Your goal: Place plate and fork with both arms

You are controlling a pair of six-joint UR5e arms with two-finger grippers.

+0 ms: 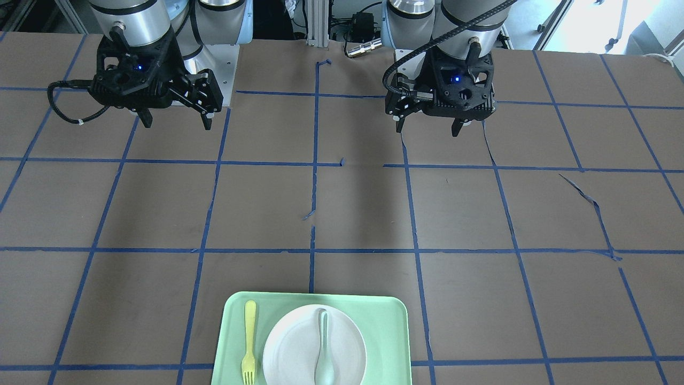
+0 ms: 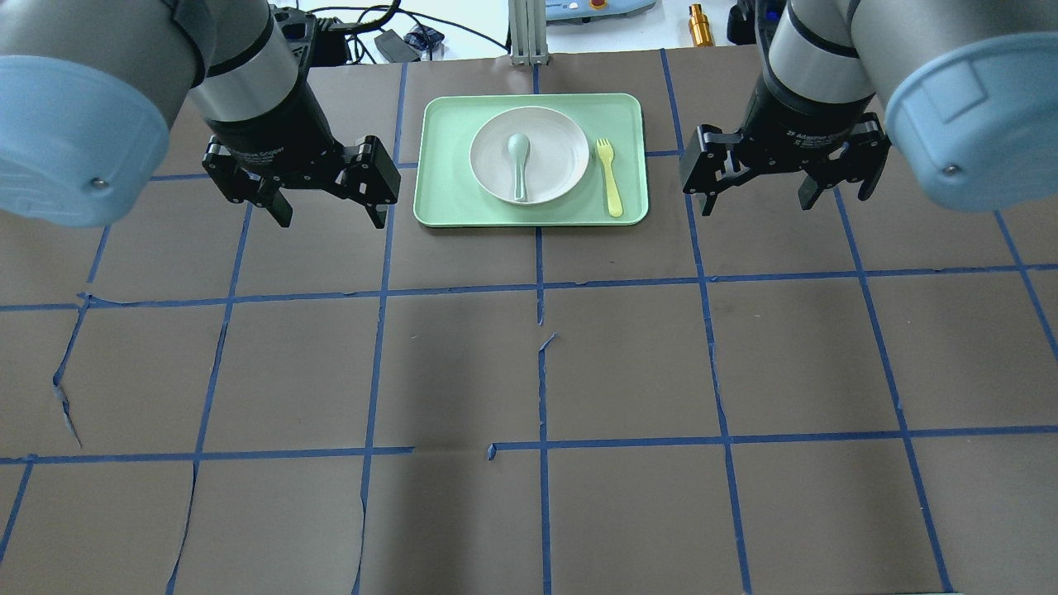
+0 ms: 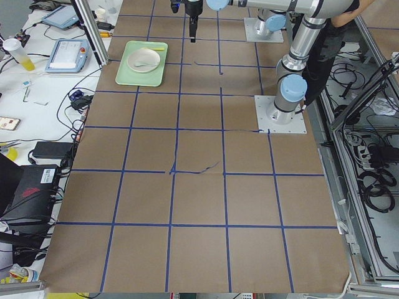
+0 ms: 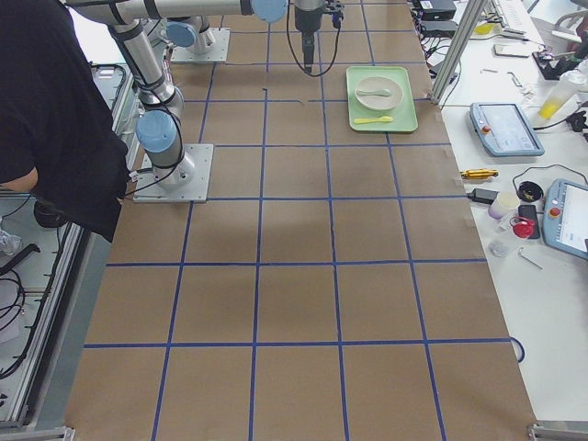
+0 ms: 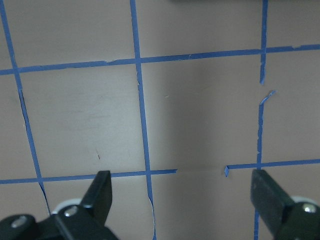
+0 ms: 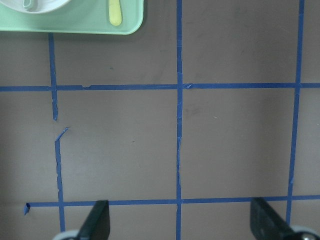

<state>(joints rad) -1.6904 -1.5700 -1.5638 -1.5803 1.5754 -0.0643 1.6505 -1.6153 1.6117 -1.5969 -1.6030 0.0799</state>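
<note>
The white plate (image 2: 555, 157) lies in the mint-green tray (image 2: 446, 198) at the table's far middle. A grey-green spoon (image 2: 518, 161) lies in the plate. The yellow fork (image 2: 610, 178) lies in the tray, to the right of the plate, tines away from the robot. In the front view the plate (image 1: 291, 347) and fork (image 1: 249, 342) show near the bottom edge. My left gripper (image 2: 329, 216) is open and empty, hovering left of the tray. My right gripper (image 2: 756, 204) is open and empty, hovering right of the tray. The right wrist view shows the fork's handle end (image 6: 115, 12).
The table is brown paper with a blue tape grid, torn in places (image 2: 64, 405). Tablets, cables and cups lie beyond the far edge (image 4: 501, 129). A person in black stands behind the robot (image 4: 55, 119). Arm base plates stand on the robot's side (image 3: 280, 115).
</note>
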